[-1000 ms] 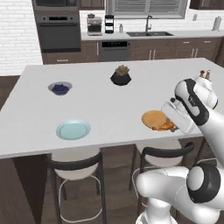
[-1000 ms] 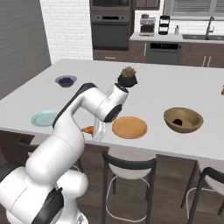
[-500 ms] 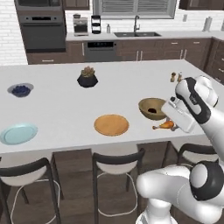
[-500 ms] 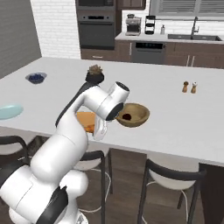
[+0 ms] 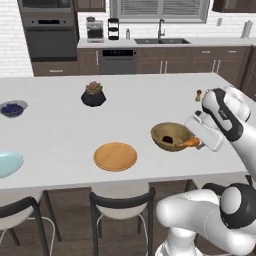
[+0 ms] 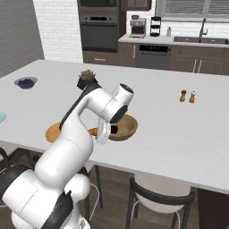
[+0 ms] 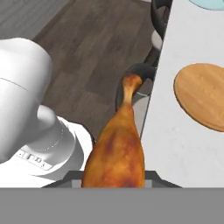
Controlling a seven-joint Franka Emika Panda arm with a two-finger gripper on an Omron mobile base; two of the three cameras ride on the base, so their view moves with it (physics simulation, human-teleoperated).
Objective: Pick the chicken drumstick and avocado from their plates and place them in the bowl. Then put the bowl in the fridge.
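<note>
My gripper [image 5: 196, 142] is shut on the orange-brown chicken drumstick [image 5: 188, 143] and holds it at the right rim of the wooden bowl [image 5: 161, 131]. The dark avocado [image 5: 167, 140] lies inside that bowl. To the bowl's left sits the bare tan wooden plate [image 5: 115, 156], and the light blue plate [image 5: 7, 164] is at the far left edge. In the hand view the drumstick [image 7: 116, 148] points bone end away over the counter's edge, with the wooden plate [image 7: 203, 94] to its right. From the right base view the drumstick [image 6: 92, 131] shows just left of the bowl [image 6: 130, 121]. The fridge is out of view.
A dark pot with a succulent [image 5: 93, 95] and a small bowl of blueberries [image 5: 12, 108] stand farther back on the left. Salt and pepper shakers [image 6: 187, 96] stand behind the bowl to the right. Black stools [image 5: 120, 202] line the counter's near side.
The base has driven to the right, so the whole scene has slid left. The gripper, still shut on the drumstick, has come from beside the wooden plate to the bowl's rim.
</note>
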